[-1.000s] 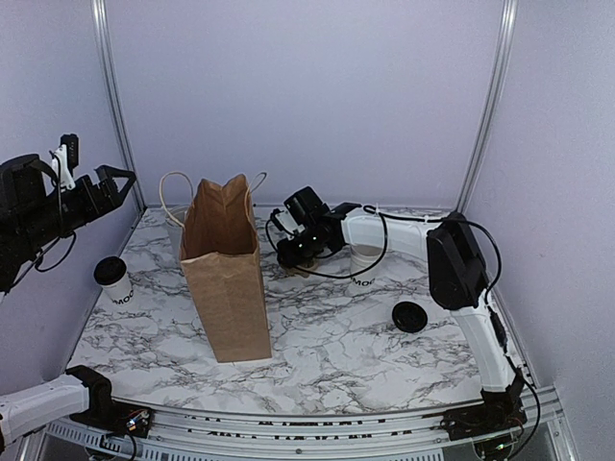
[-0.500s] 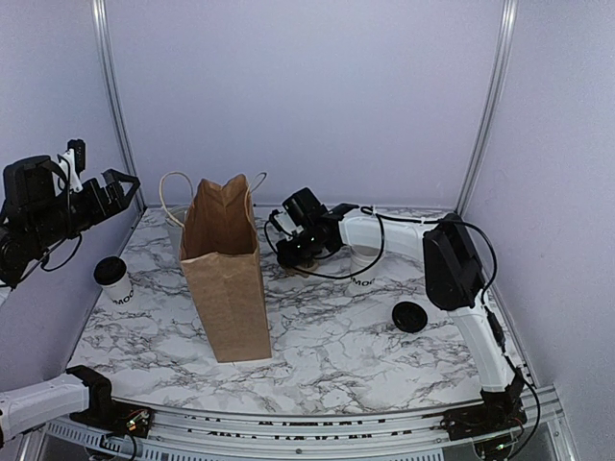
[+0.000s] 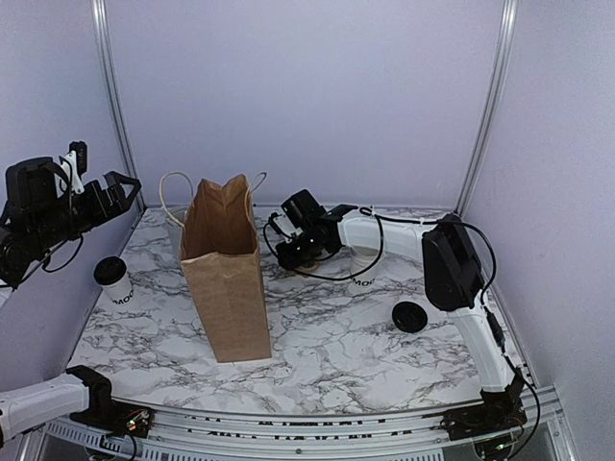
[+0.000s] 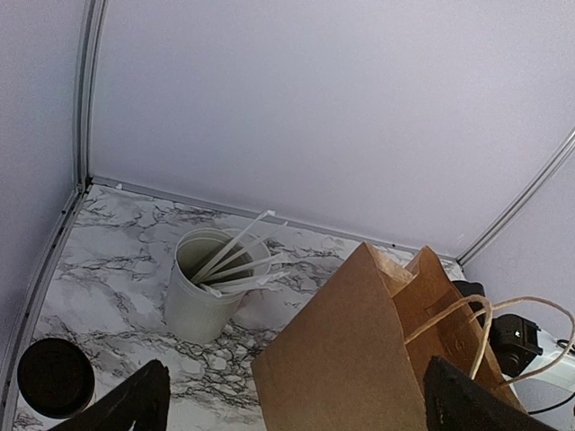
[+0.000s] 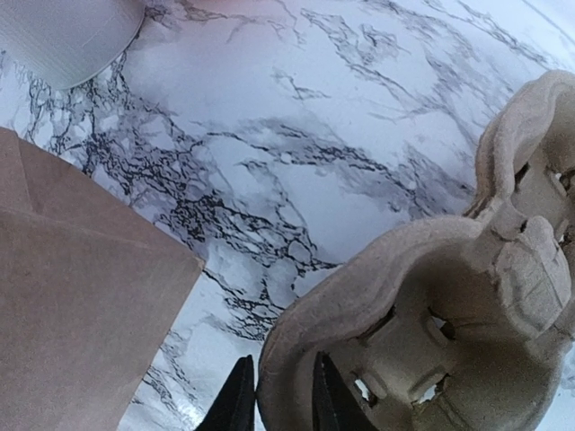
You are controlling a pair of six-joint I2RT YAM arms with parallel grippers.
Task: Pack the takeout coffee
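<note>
Takeout coffee (image 3: 112, 279): likely light, thin paper wall crushable (spill risk); grasp mid-wall, gently. Left gripper (image 3: 122, 186) wide open, empty. Right gripper (image 5: 274, 400) pinching cup carrier (image 5: 431, 296) rim.

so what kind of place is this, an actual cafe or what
Probably a robot test booth dressed as a coffee counter: plain lilac walls and metal rails box in a marble-print tabletop with a brown paper bag, a lidded cup and a pulp cup carrier.

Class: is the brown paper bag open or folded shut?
Open. The brown paper bag stands upright with its top edges spread apart and its mouth gaping upward.
</note>
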